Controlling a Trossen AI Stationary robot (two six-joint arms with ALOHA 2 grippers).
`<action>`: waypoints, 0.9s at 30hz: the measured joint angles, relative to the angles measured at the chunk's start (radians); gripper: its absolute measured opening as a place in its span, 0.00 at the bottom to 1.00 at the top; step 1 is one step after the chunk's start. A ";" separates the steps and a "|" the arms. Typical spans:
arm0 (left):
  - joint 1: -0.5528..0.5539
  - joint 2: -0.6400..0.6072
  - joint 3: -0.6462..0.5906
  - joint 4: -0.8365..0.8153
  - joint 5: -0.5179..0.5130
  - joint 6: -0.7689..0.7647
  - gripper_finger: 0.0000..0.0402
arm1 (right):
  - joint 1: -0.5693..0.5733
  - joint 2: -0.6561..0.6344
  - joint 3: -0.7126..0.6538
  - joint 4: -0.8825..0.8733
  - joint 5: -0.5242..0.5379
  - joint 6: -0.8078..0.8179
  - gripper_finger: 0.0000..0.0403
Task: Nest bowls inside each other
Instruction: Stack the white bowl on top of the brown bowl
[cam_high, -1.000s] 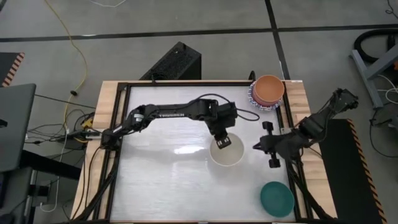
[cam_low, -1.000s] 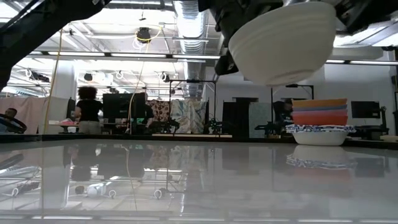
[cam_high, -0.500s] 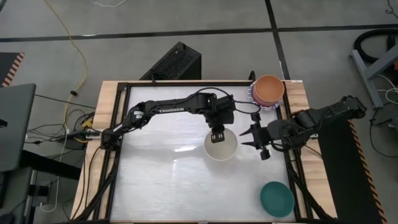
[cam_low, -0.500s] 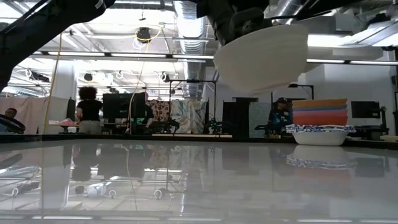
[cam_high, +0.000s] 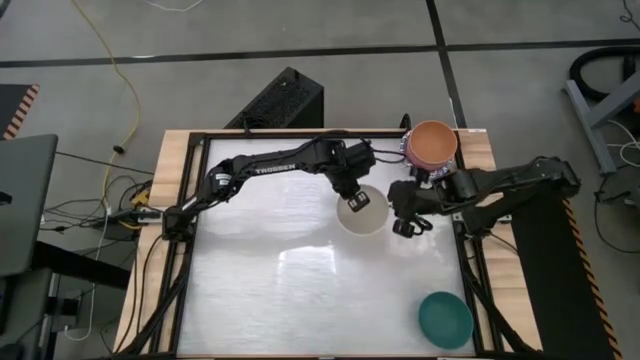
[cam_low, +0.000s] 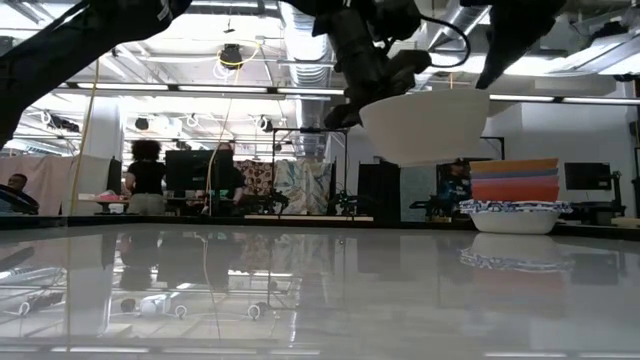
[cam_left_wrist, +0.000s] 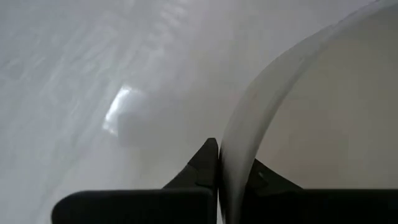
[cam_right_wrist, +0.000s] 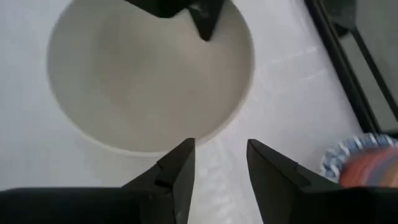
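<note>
High view: the cream bowl (cam_high: 362, 210) is held above the middle of the desk (cam_high: 250, 290) by the left gripper (cam_high: 351, 201), whose jaws are clenched on the rim nearest that arm. The right gripper (cam_high: 404, 210) is seen just beside the bowl's opposite rim, jaws parted and empty. The stack of nested bowls (cam_high: 431, 146) sits at the far right corner of the desk, an orange bowl on top; the teal bowl (cam_high: 445, 319) lies alone near the right front edge. White lettering on the left arm (cam_high: 270, 168) appears to read TROSSEN; no other writing is made out. Low view: the cream bowl (cam_low: 425, 126) hangs clear of the desk, upright and roughly level; the stack (cam_low: 515, 195) stands on the desk behind it. The bowl is judged stiff and light, since a one-sided pinch carries it without sag; the glossy surface suggests it may slip or swing in such a grip. Left wrist view: the thin wall (cam_left_wrist: 249, 137) is pinched between inner and outer finger, so the rim is the natural place to take hold. Right wrist view: the right gripper (cam_right_wrist: 219, 163) is open, with the near rim of the bowl (cam_right_wrist: 143, 87) just ahead of its fingertips, not yet between them.
</note>
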 joint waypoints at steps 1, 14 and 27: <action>0.002 0.000 0.000 0.009 -0.001 -0.015 0.00 | 0.002 0.003 0.006 -0.021 0.011 0.024 0.41; -0.002 0.000 0.000 0.101 -0.087 -0.147 0.00 | -0.056 0.003 0.008 -0.066 0.015 0.317 0.38; -0.003 0.002 0.000 0.188 -0.104 -0.123 0.00 | -0.163 0.036 0.009 -0.141 -0.037 0.441 0.34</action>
